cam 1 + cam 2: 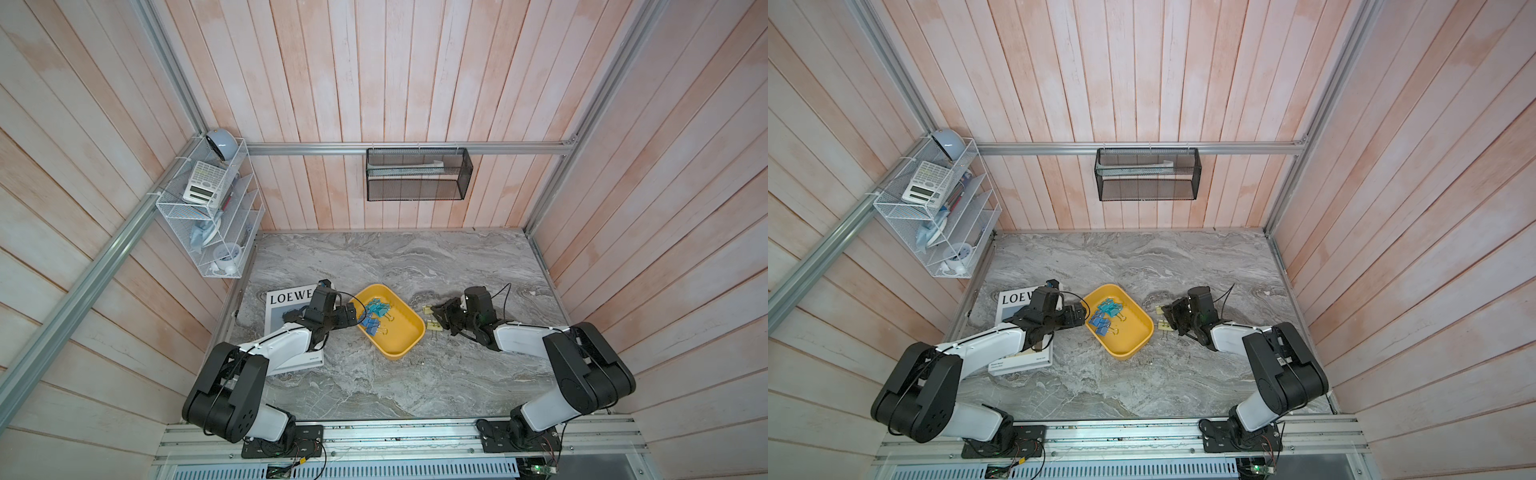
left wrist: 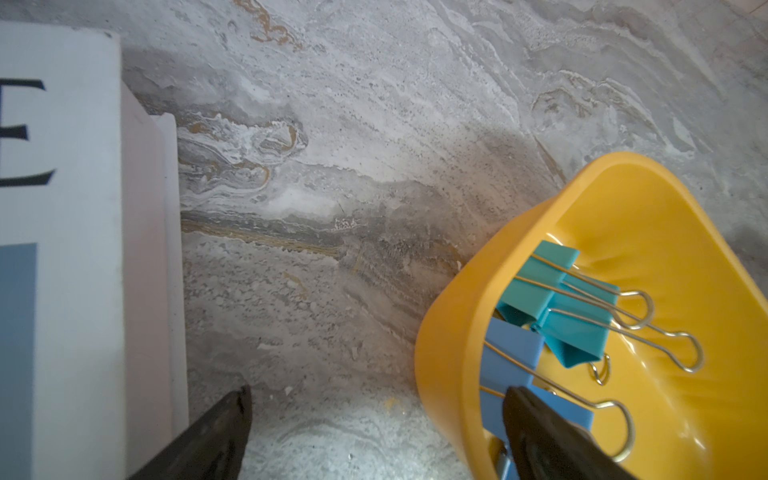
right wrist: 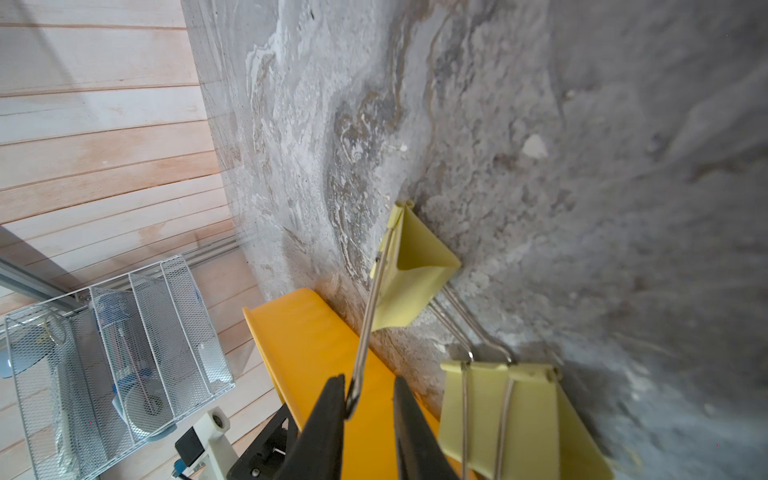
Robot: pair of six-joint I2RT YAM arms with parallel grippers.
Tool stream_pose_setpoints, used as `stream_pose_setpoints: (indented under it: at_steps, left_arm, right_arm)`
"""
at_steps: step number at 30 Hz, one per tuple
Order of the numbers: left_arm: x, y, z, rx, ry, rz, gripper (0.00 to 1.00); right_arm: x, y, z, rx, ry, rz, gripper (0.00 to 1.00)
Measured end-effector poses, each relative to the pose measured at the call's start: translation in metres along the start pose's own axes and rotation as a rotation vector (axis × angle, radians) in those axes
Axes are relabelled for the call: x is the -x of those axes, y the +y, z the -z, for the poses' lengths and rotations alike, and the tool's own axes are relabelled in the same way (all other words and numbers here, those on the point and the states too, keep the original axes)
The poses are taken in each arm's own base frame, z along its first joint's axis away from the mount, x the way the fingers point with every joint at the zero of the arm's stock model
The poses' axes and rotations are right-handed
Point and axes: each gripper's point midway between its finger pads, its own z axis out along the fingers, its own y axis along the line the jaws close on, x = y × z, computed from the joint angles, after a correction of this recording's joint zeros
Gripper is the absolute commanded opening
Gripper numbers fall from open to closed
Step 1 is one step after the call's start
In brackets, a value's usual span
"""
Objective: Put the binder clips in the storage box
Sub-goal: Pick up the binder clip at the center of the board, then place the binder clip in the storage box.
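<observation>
The mustard-yellow storage box (image 1: pixel 401 338) sits mid-table and holds two teal binder clips (image 1: pixel 378 308) and two blue ones (image 1: pixel 371 326). My left gripper (image 1: pixel 353 316) is open wide and straddles the box's left wall. In the left wrist view one finger (image 2: pixel 536 419) is over a blue clip (image 2: pixel 513 353) and the other is over bare table. Two pale yellow clips (image 1: pixel 426 308) (image 1: pixel 433 327) lie on the table right of the box. My right gripper (image 3: pixel 370 386) stands narrowly open around the raised wire handle of the farther yellow clip (image 3: pixel 415 270). The wire touches one finger.
A LOEWE magazine (image 1: pixel 286 299) lies under my left arm, left of the box. A white wire rack (image 1: pixel 216 216) hangs on the left wall and a black mesh basket (image 1: pixel 417 174) on the back wall. Wooden walls enclose the marble table (image 1: pixel 374 257).
</observation>
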Motion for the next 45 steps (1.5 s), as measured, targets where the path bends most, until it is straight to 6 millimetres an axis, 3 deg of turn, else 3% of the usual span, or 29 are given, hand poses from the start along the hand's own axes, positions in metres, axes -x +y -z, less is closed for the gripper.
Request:
stream_pose_setpoints:
  at_steps: [4,7,17,20,23,26,28,32,35,39,45]
  left_arm:
    - [0.0,0.0,0.0,0.0,0.0,-0.001,1.0]
    - [0.0,0.0,0.0,0.0,0.0,-0.002,1.0]
    - [0.0,0.0,0.0,0.0,0.001,-0.005,1.0]
    - [0.0,0.0,0.0,0.0,0.001,-0.006,1.0]
    - [0.0,0.0,0.0,0.0,0.0,-0.008,1.0]
    - [0.0,0.0,0.0,0.0,0.0,-0.008,1.0]
    - [0.0,0.0,0.0,0.0,0.0,-0.008,1.0]
    - [0.0,0.0,0.0,0.0,0.0,-0.008,1.0]
    - [0.0,0.0,0.0,0.0,0.0,-0.008,1.0]
    - [0.0,0.0,0.0,0.0,0.0,-0.008,1.0]
    - [0.0,0.0,0.0,0.0,0.0,-0.008,1.0]
  right_arm:
    - [0.004,0.002,-0.002,-0.001,-0.003,0.002,0.17]
    - [0.003,0.005,-0.004,0.006,0.008,0.01,0.01]
    - [-0.002,0.016,0.005,0.032,0.039,0.028,0.0]
    - [-0.008,0.036,0.022,0.056,0.05,0.082,0.0]
    - [-0.02,0.074,0.043,0.12,0.064,0.164,0.0]
    - [-0.053,0.104,0.057,0.163,0.118,0.272,0.0]
    - [-0.081,0.112,0.06,0.177,0.173,0.33,0.0]
    - [-0.134,0.092,0.051,0.127,0.298,0.398,0.0]
    - [-0.154,0.064,0.04,0.062,0.352,0.41,0.0]
    - [-0.162,0.028,0.026,-0.033,0.379,0.403,0.0]
    - [-0.163,0.01,0.011,-0.083,0.377,0.399,0.0]
